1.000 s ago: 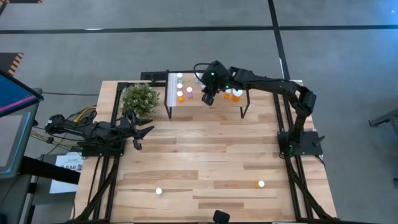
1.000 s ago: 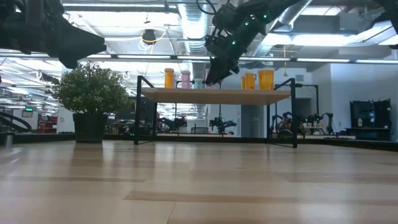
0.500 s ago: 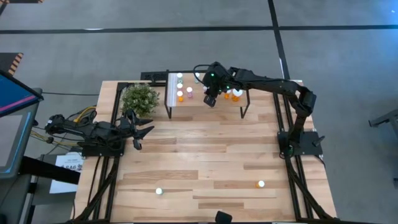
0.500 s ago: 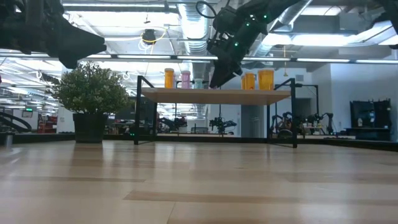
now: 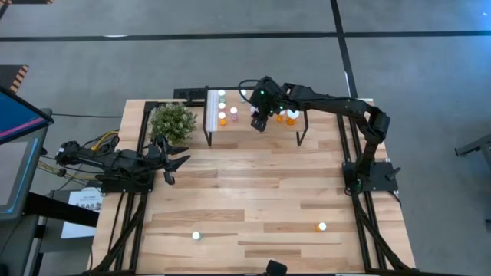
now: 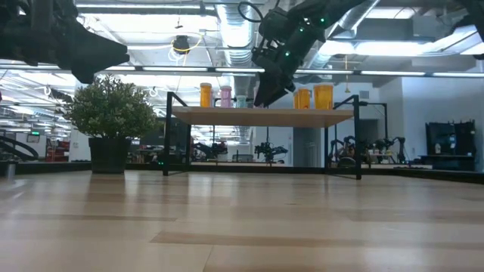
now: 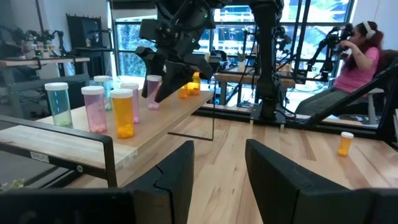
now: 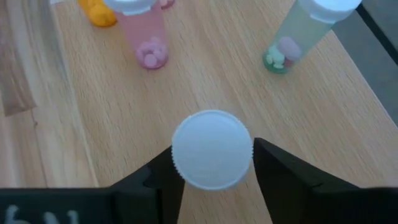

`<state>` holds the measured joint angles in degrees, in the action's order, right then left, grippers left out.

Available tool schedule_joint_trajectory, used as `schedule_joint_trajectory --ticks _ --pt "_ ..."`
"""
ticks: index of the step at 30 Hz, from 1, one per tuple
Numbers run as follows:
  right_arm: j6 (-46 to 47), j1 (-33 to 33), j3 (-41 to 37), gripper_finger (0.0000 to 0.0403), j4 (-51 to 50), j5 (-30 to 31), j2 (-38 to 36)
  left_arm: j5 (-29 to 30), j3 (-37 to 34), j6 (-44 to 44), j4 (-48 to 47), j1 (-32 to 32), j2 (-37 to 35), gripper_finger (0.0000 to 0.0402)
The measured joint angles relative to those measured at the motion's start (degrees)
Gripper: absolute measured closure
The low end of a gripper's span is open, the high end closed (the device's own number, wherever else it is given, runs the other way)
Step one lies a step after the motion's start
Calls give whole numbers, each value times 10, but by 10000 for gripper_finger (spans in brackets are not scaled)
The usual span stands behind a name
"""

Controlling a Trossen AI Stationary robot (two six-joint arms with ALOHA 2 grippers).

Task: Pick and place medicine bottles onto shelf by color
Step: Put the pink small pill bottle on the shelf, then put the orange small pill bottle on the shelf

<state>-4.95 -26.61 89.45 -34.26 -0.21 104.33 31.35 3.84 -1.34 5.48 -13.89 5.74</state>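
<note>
The shelf (image 5: 239,126) stands at the table's far side, and several medicine bottles stand upright on it: orange (image 6: 205,94), pink (image 6: 225,96), green (image 6: 240,100) and two larger orange ones (image 6: 313,97). My right gripper (image 6: 261,97) slants down over the shelf, open. Its fingers stand on either side of the white cap (image 8: 211,148) of a pink bottle (image 7: 153,93), which rests on its base on the board. Two more bottles (image 5: 196,235) (image 5: 321,227) stand on the tabletop near its front edge. My left gripper (image 5: 178,167) waits open at the table's left.
A potted plant (image 5: 173,120) stands just left of the shelf, close to my left gripper. The shelf's thin black legs (image 6: 358,143) reach down to the table. A person (image 7: 364,56) sits beyond the table's right side. Bare wood lies between the shelf and the near bottles.
</note>
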Motion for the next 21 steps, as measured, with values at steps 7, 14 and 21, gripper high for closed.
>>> schedule_joint_trajectory --ticks 7,14,21 --pt "-29 0 0 173 -16 3 -4 0 0 0 0 0 0 269" --pt "-32 -2 1 178 -28 3 -5 0 0 0 0 0 0 269" --pt "-27 -15 72 177 -134 3 -5 0 0 0 0 0 0 269"
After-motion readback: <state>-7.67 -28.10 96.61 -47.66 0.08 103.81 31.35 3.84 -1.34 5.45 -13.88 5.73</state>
